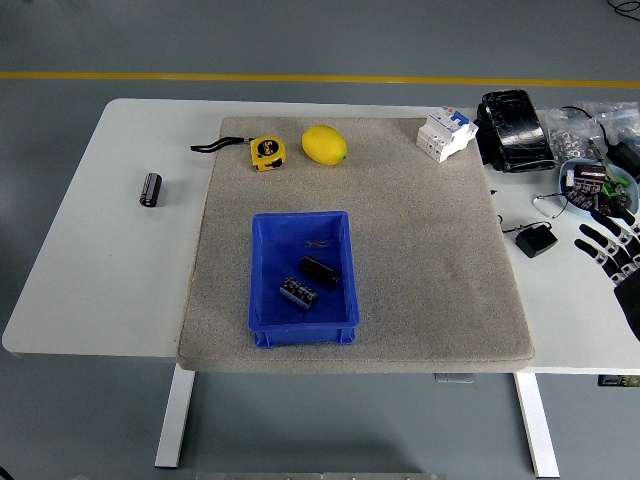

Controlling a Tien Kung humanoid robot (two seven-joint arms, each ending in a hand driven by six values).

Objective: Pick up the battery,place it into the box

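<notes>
Table's battery far from hand.

White table; mat; battery.

High forward-down view over table

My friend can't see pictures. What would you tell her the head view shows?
A blue box with two black batteries inside sits on a grey mat on a white table. The robot's right hand reaches in at the right edge, fingers spread, holding nothing. Another battery lies far left; a lemon and tape measure sit behind the box.
</notes>
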